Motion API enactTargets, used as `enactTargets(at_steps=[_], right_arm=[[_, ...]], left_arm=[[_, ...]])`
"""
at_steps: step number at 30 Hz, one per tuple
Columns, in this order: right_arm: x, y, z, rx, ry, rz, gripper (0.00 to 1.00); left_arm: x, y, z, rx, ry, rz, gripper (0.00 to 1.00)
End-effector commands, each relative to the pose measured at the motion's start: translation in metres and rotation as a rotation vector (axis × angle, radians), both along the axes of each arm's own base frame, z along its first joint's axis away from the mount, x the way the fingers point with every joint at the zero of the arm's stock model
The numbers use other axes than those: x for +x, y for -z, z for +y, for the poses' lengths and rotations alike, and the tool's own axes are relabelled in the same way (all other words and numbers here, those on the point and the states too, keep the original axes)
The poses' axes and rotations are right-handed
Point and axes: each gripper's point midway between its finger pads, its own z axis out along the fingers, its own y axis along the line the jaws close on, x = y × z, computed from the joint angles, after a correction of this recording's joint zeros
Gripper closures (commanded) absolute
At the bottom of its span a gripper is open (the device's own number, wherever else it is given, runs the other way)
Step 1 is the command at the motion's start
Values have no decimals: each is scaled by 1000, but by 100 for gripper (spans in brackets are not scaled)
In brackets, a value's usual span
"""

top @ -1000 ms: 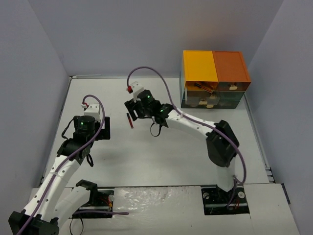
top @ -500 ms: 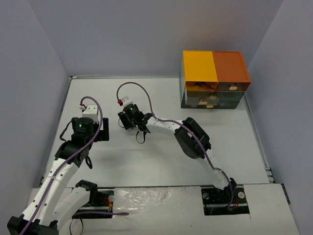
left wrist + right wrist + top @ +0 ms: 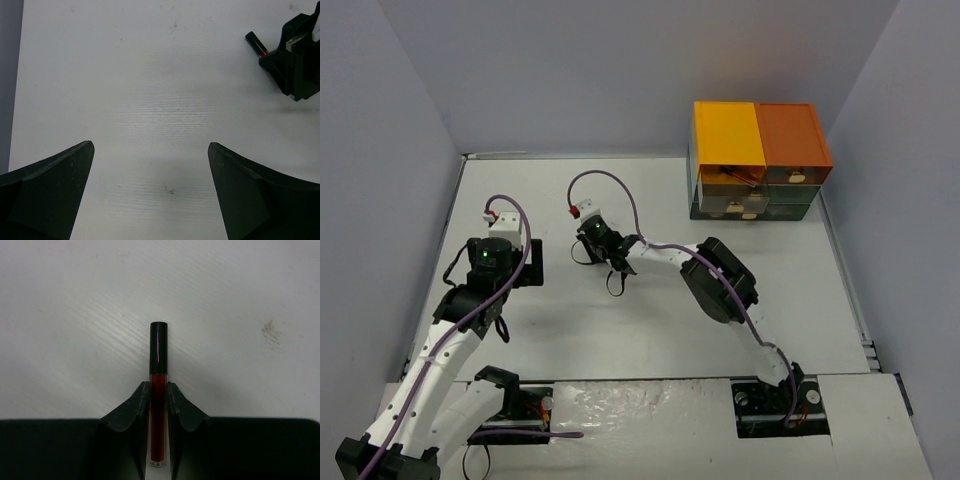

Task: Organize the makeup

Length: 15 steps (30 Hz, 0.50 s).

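We are gripping a dark red stick (image 3: 158, 347) in our right pincer (image 3: 159, 390), fingers pressing its sides, black cap pointing away, down at the white worktop (image 3: 75, 305) left of centre. Our left pincer (image 3: 150, 150) is hovering just beside it, spread wide, gripping nothing.

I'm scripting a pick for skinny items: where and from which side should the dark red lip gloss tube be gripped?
Grip the lip gloss tube across its red barrel, below the black cap, coming down from above. It lies flat on the table, long and thin, so only its long sides are free. The right tool pinches it that way.
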Motion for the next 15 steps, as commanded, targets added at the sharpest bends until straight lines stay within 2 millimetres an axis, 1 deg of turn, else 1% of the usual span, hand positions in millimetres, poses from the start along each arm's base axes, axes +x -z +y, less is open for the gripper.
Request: enactTargets(at_steps=[1,3,4,5,6,8,10,12,13,14,15], right_arm=[[1,-146,-14,81,-158,-199,100],[-8,-208,-38,76,-253,-287,100],[-8,-234,-54,51,-285,-344,100],[-5,-246,-76,18,-307,-367,100],[-8,-274,-96,21,-305,-415,100],[-3,-300,-144,-61,-293,-477,100],[1,-313,-188,-129,-259,-509,100],[5,-315,-225,-203,-254,-522,100],[8,-317,-247,-225,-239,-528,100],[11,-321,-259,-242,-233,-542,100],[12,-319,-277,-270,-225,-536,100]], left_arm=[[13,-19,-3,-7,2,-68,3],[14,-18,-4,-6,2,-65,3],[15,-17,-4,-6,4,-62,3],[15,-17,-4,-5,5,-60,3],[15,-17,-4,-6,3,-61,3],[16,-17,-4,-4,3,-61,3],[16,-16,-3,-2,2,-59,3],[16,-16,-3,-1,1,-57,3],[17,-15,-3,0,1,-54,3],[17,-15,-3,2,1,-51,3],[17,-15,-3,3,1,-51,3]])
